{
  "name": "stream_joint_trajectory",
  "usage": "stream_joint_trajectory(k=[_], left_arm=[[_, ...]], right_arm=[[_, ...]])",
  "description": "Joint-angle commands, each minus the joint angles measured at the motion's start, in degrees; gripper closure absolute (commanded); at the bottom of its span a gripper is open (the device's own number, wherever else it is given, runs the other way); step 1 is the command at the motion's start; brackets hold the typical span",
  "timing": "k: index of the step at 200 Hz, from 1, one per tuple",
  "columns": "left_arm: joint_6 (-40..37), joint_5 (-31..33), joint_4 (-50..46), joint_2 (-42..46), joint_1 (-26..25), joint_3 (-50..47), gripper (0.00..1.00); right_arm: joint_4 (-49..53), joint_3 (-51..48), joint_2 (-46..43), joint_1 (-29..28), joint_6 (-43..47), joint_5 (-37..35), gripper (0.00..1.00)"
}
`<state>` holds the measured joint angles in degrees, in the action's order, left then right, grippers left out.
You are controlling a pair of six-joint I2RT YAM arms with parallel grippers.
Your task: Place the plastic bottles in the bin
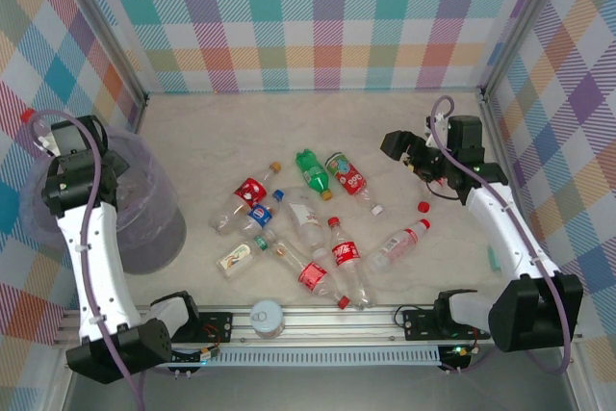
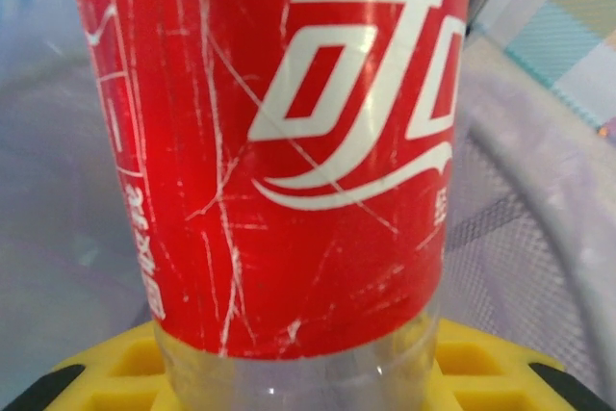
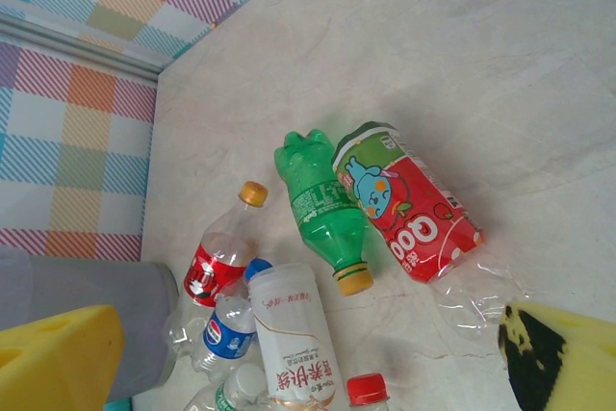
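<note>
Top external view is showing the left hand [image 2: 303,365] grasping a clear plastic bottle with a red label [image 2: 289,161] above the round greyish-purple bin [image 1: 159,223], while the right hand [image 1: 397,146] is hanging released, jaws wide, well to the right of that bin, beyond the other plastic bottles [image 1: 345,255] lying scattered on the beige counter [image 1: 221,122].

Bright, even light; soft shadows.

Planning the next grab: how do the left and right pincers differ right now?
The left pincer is shut on a red-labelled bottle; the right pincer is open and empty. The left one hangs over the bin; the right one hovers near the green bottle. Both have yellow fingers.
</note>
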<state>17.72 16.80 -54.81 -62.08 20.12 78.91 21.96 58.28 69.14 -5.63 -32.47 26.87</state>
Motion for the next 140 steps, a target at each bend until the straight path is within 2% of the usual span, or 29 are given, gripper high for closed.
stream_joint_trajectory(k=[1, 54, 93, 125, 140], left_arm=[[4.9, -5.6, 3.4, 2.2, 0.6, -5.0, 1.0], [6.5, -7.9, 6.3, 2.7, 0.6, -14.3, 1.0], [5.3, -19.5, 12.2, -1.1, 0.6, -17.9, 1.0], [4.8, -25.1, 18.9, -2.3, 0.4, -20.0, 1.0], [5.1, -25.8, 21.2, -3.5, -0.8, -20.1, 1.0]], right_arm=[[0.5, 0.5, -2.1, -0.1, 2.1, -0.4, 0.0], [0.0, 0.3, -1.8, -0.1, 1.8, -0.2, 0.0], [0.1, 0.2, -1.5, -0.1, 1.6, -1.1, 0.0], [0.7, 0.2, -1.4, -0.1, 1.8, -1.9, 0.0], [0.6, 0.2, -1.5, -0.1, 1.6, -2.1, 0.0]])
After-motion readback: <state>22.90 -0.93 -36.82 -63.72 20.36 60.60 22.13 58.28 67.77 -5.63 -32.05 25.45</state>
